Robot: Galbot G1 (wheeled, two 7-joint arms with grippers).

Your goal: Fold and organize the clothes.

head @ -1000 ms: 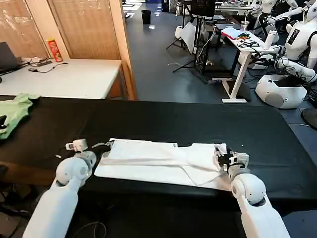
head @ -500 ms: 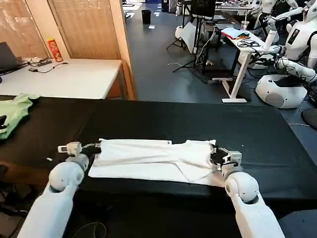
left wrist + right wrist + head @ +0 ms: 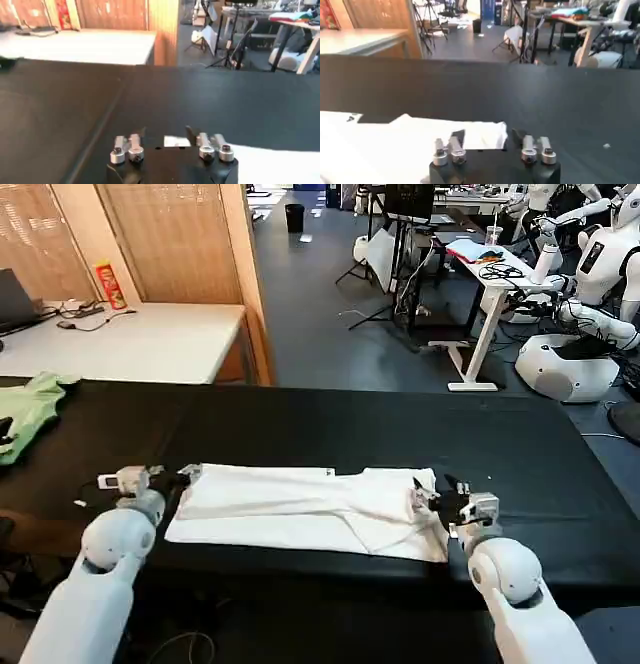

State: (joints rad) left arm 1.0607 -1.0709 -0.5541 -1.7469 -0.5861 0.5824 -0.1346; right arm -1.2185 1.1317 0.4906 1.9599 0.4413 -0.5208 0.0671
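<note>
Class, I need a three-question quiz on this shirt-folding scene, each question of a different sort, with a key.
1. True or false: the white T-shirt lies as a long folded band across the black table.
2. Multiple choice: where is the light green garment? A) on the T-shirt B) at the table's far left edge, apart from the T-shirt C) on the floor
3. Fill in: the left gripper is at the T-shirt's ____ end, the right gripper at the other.

Key: 1 true; 2 B; 3 left.
</note>
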